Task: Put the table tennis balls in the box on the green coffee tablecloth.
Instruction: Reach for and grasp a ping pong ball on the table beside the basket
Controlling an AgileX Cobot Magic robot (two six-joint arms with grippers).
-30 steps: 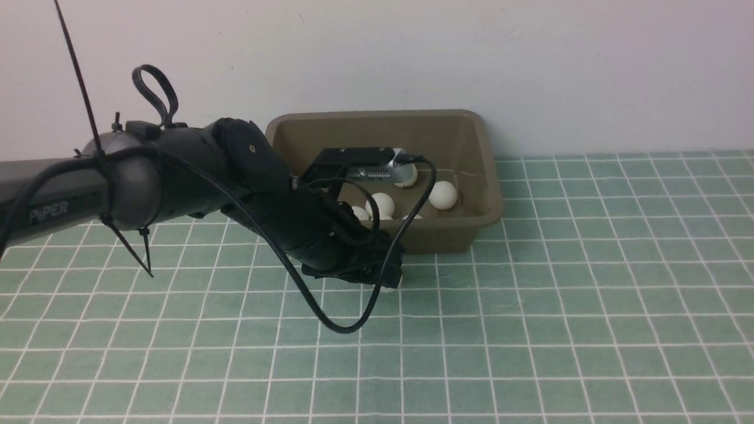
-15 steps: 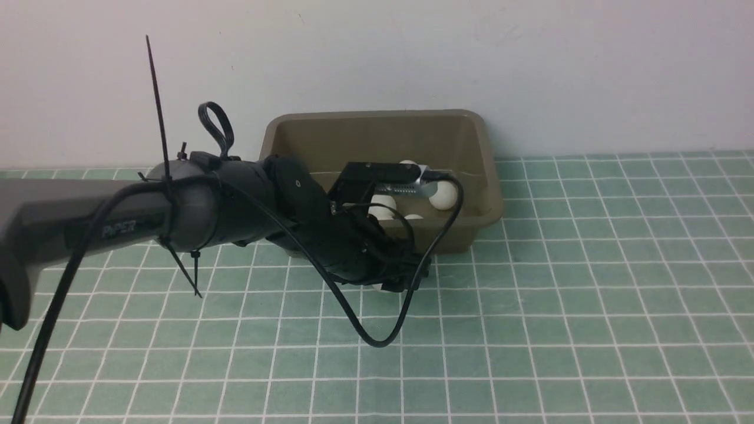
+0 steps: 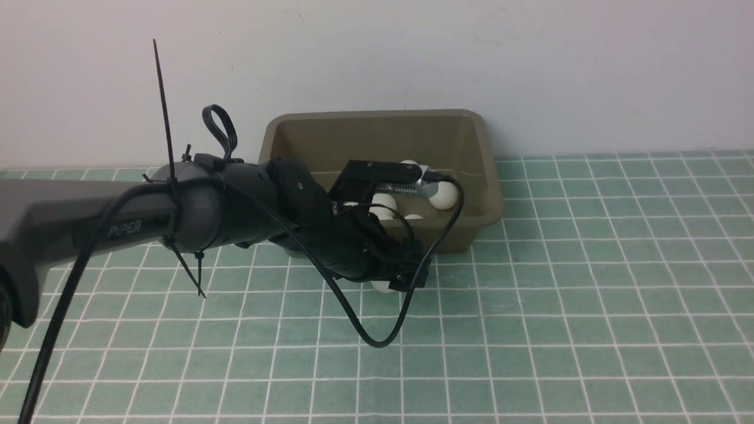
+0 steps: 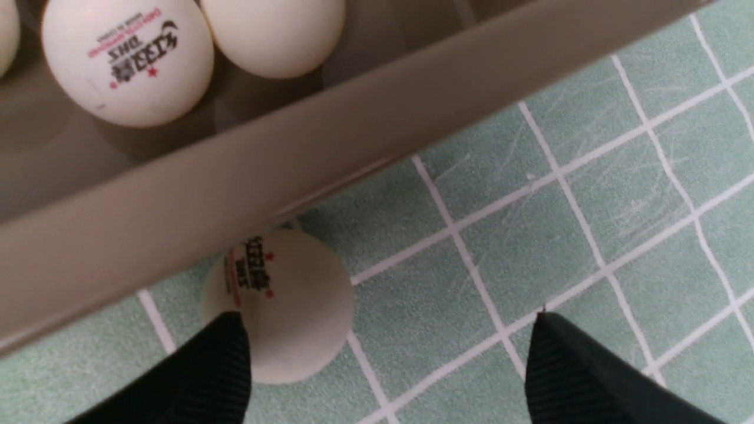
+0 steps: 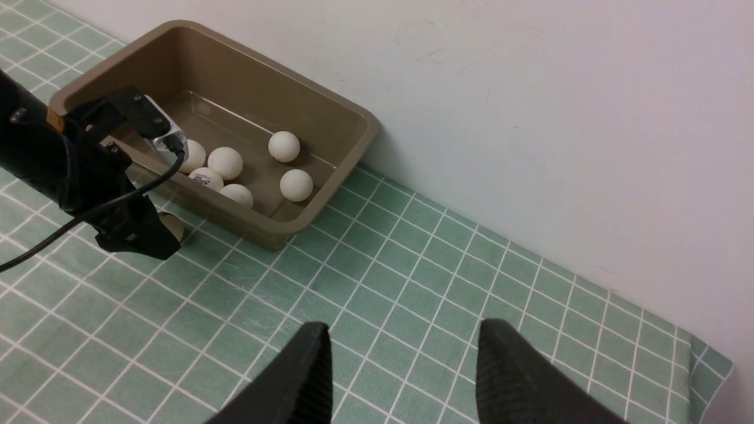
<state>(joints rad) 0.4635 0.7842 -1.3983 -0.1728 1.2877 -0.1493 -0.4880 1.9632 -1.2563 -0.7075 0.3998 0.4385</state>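
The olive-brown box (image 3: pixel 488 171) stands against the wall on the green coffee tablecloth (image 3: pixel 589 306). Several white table tennis balls (image 5: pixel 284 146) lie inside it, one with a printed logo (image 4: pixel 126 62). One more ball (image 4: pixel 277 306) rests on the cloth just outside the box's near wall (image 4: pixel 306 153). My left gripper (image 4: pixel 389 330) hangs open over that spot, one finger (image 4: pixel 218 365) at the ball's edge and the other well apart from it. In the front view this ball (image 3: pixel 380 287) peeks out under the left gripper (image 3: pixel 403 281). My right gripper (image 5: pixel 403 347) hovers over bare cloth, jaws apart, holding nothing.
The left arm (image 3: pixel 177 212) and its looping black cable (image 3: pixel 377 341) stretch across the cloth in front of the box. A white wall (image 3: pixel 530 70) rises directly behind the box. The cloth's corner (image 5: pixel 716 368) ends at the right by the wall.
The left arm swung right toward the box's front wall. Its jaws opened wide and the ball still sits on the cloth beside the box. The right arm stayed still.
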